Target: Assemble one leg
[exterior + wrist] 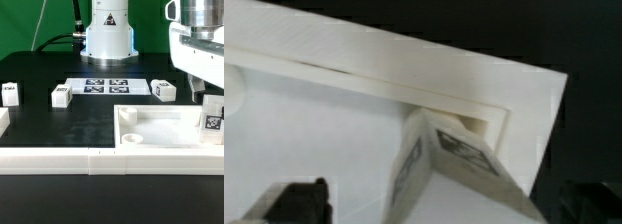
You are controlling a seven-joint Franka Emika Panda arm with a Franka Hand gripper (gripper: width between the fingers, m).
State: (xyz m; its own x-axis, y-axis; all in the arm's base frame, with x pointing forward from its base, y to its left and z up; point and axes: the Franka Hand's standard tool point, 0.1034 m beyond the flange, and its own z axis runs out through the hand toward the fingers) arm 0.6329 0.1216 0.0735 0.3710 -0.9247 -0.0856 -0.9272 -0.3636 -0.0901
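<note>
A leg (212,117), a small white block with a tag, stands upright in the corner of the large white panel (160,128) on the exterior view's right. My gripper (200,88) is just above it. In the wrist view the leg (452,165) rises between my fingers beside the panel's raised rim (438,95). One dark finger (295,203) stands clear of the leg; the other (592,205) is close to it. The jaws are spread wide, so my gripper (441,208) is open around the leg. Three more legs lie on the table (10,93), (62,96), (165,90).
The marker board (105,85) lies near the robot's base (107,35). A white rail (90,160) runs along the front, with a raised end piece (4,122) on the exterior view's left.
</note>
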